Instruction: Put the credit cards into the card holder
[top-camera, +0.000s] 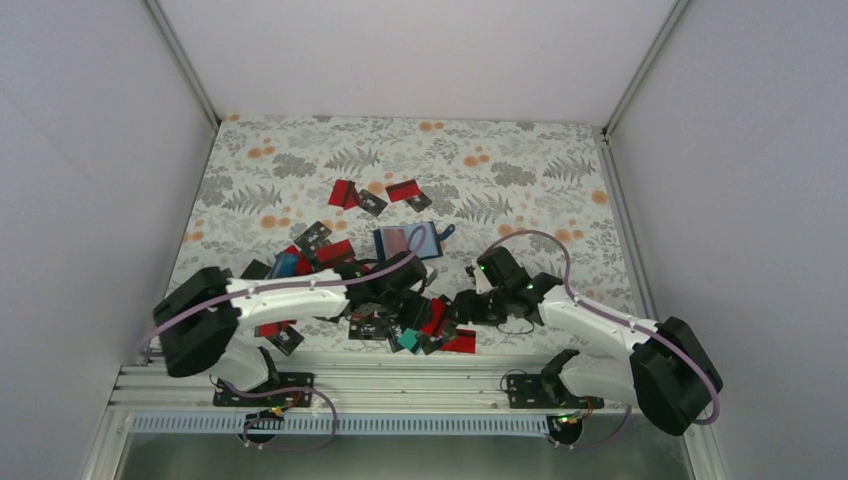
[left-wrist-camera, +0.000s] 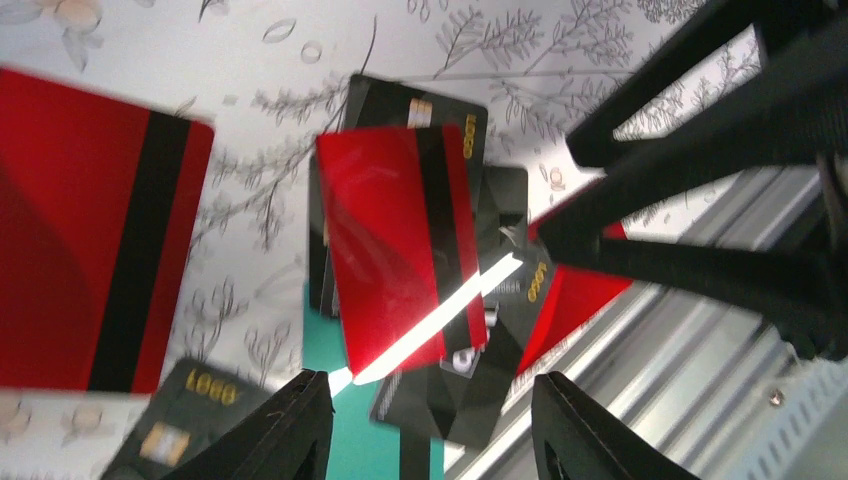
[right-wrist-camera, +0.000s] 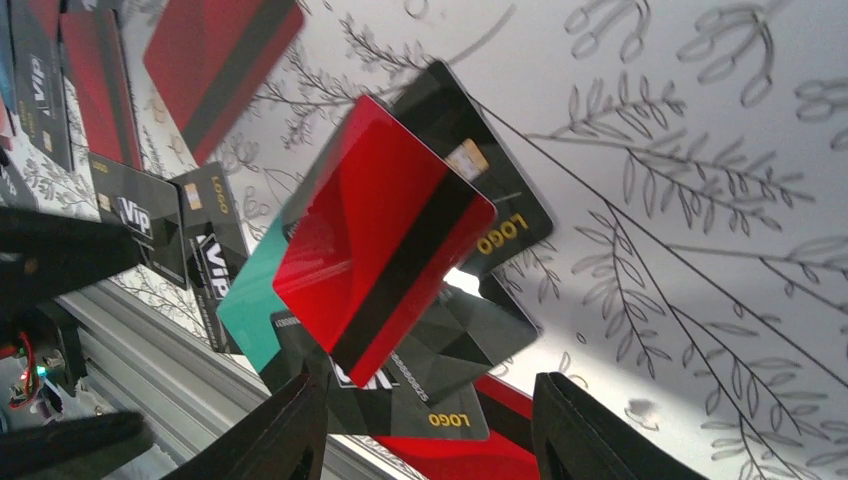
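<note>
Many credit cards lie over the floral table, with a pile (top-camera: 425, 325) near the front edge. The card holder (top-camera: 408, 241) lies open behind the pile, light blue inside; it is out of both wrist views. My left gripper (top-camera: 412, 303) is open and empty over the pile. In the left wrist view (left-wrist-camera: 430, 435) its fingers straddle a red card (left-wrist-camera: 400, 240) lying on black cards and a teal card (left-wrist-camera: 322, 345). My right gripper (top-camera: 462, 306) is open and empty, facing the same pile from the right. In its wrist view (right-wrist-camera: 430, 435) the red card (right-wrist-camera: 385, 235) lies just ahead.
More red and black cards lie at the left (top-camera: 300, 250) and far middle (top-camera: 375, 197). The metal rail (top-camera: 400, 385) runs along the front edge just in front of the pile. The right arm's fingers (left-wrist-camera: 700, 140) show close by in the left wrist view. White walls enclose the table.
</note>
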